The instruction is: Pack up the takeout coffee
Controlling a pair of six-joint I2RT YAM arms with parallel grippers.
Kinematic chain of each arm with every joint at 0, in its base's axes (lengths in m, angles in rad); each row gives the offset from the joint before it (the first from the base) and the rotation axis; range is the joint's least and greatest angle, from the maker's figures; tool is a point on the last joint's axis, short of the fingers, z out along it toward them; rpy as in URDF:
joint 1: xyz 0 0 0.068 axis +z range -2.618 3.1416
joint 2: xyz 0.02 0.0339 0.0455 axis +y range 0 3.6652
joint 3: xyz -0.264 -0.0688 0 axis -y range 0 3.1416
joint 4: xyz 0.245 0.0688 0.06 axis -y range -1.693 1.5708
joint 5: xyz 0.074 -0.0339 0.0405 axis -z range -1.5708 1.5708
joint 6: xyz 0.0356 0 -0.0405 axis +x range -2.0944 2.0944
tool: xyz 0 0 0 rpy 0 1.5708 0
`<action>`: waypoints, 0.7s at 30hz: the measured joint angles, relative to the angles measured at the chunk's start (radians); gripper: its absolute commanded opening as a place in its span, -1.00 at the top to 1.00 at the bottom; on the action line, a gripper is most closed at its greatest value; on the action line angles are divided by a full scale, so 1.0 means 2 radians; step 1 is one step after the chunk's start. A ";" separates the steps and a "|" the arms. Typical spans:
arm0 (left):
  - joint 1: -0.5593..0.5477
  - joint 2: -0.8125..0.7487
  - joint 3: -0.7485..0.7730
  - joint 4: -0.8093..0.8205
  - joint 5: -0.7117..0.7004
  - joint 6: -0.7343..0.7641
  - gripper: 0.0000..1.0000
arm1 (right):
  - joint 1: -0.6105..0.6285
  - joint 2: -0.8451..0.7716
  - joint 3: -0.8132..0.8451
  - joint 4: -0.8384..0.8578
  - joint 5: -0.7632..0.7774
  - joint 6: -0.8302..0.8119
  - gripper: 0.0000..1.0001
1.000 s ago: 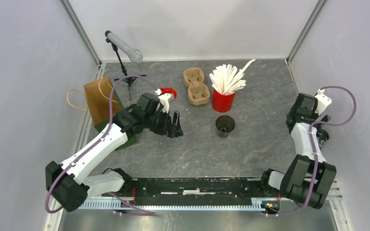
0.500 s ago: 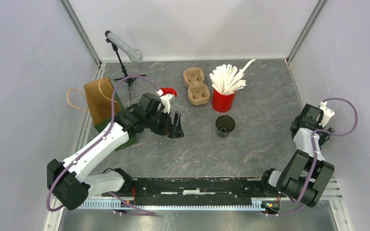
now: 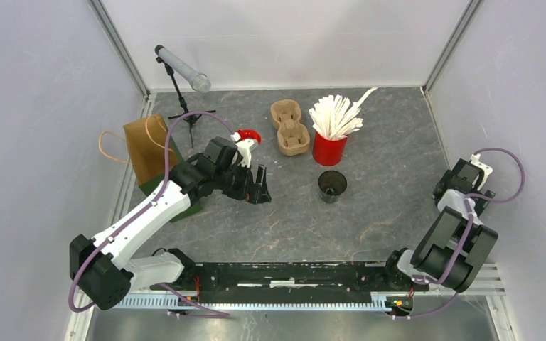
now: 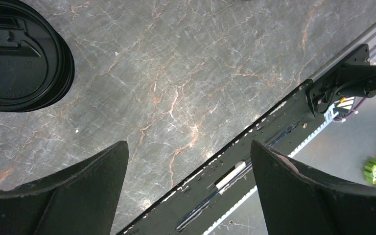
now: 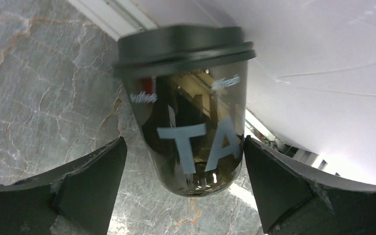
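The left arm (image 3: pixel 138 220) and right arm (image 3: pixel 458 245) are built of white links joined by bulky black housings. 2 purple cables are looped along them, 1 on the left (image 3: pixel 185 117) and 1 on the right (image 3: pixel 515 167). A white mount is fitted at the left wrist. The fingers (image 4: pixel 68 196) are shaped as dark, matte, curved wedges.

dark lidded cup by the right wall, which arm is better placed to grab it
Right: the dark translucent cup with black lid sits between the right gripper's open fingers; the left gripper hangs open across the table.
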 measured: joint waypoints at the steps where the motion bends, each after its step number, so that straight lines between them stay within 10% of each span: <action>1: 0.000 0.000 0.000 0.000 -0.002 0.000 -1.00 | 0.000 0.005 0.000 0.002 -0.005 -0.003 -0.84; 21: 0.000 -0.046 0.000 -0.001 -0.012 -0.001 -0.90 | 0.001 -0.091 -0.023 0.010 -0.106 -0.026 -0.27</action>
